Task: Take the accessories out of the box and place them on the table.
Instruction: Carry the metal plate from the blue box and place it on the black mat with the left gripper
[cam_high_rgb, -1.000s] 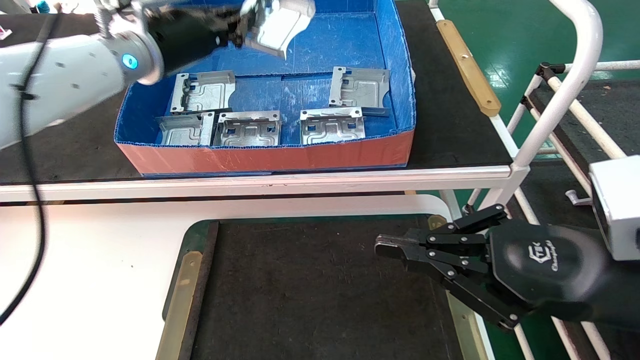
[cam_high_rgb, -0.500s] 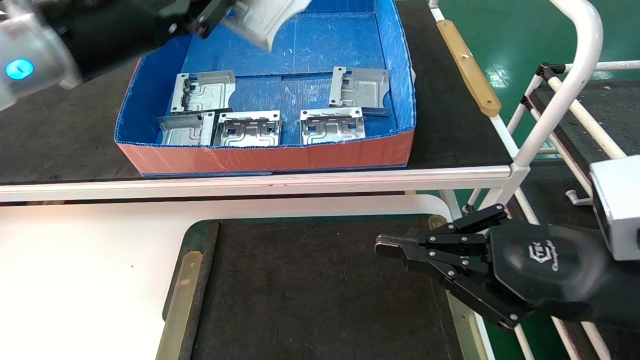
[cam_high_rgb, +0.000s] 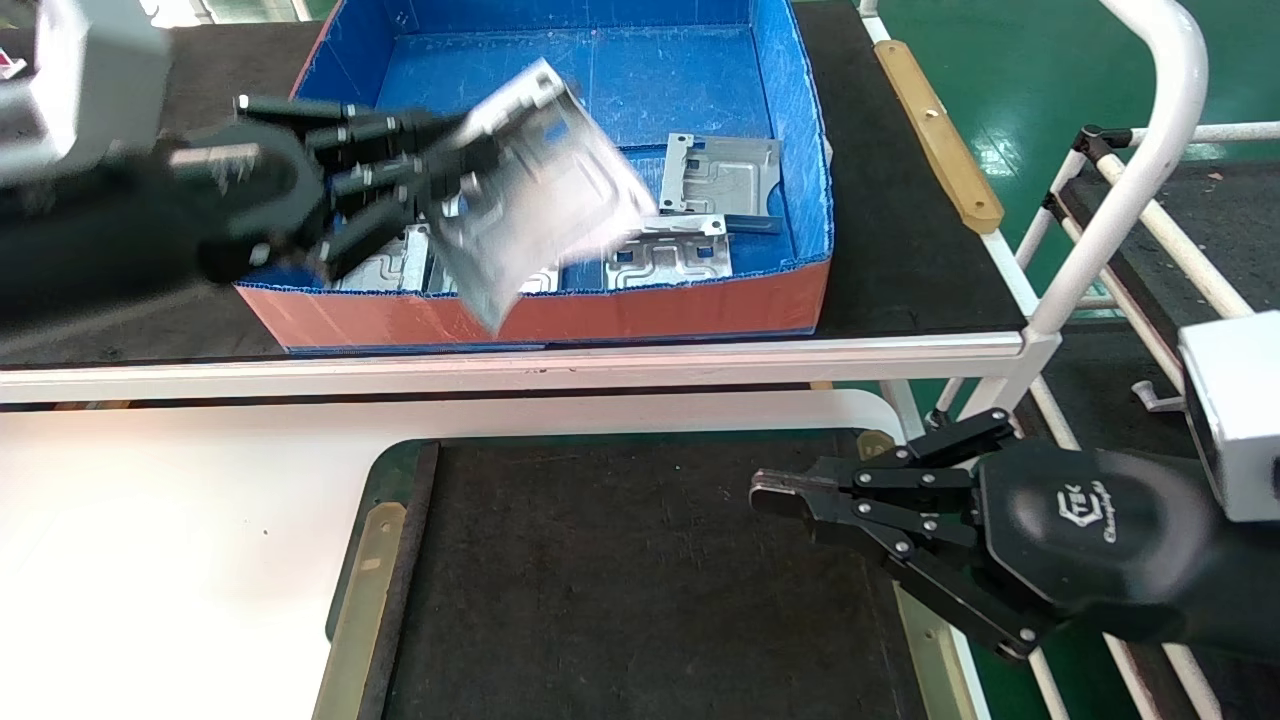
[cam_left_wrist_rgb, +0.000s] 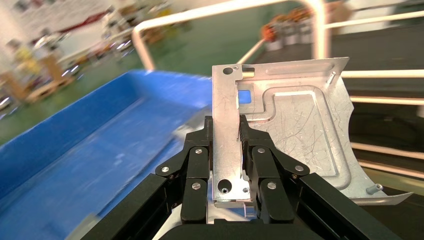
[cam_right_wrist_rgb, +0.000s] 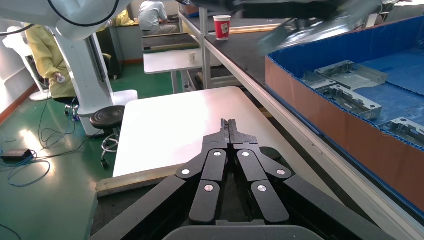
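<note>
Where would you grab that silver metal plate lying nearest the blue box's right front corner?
Probably by the raised flange along the silver stamped plate's far edge, coming straight down from above. It lies flat on the blue corrugated box's floor, so that upstanding strip is what closing fingers could pinch, as the left gripper pinches its plate's flange.

The box (cam_high_rgb: 640, 80) is blue corrugated plastic inside, with an orange-red front face. The plates (cam_high_rgb: 722, 175) are bare silver with raised channels. The black mat (cam_high_rgb: 620, 580), at 6 o'clock, has green edging and tan strips; the table (cam_high_rgb: 180, 520) is white. Both grippers are black.
</note>
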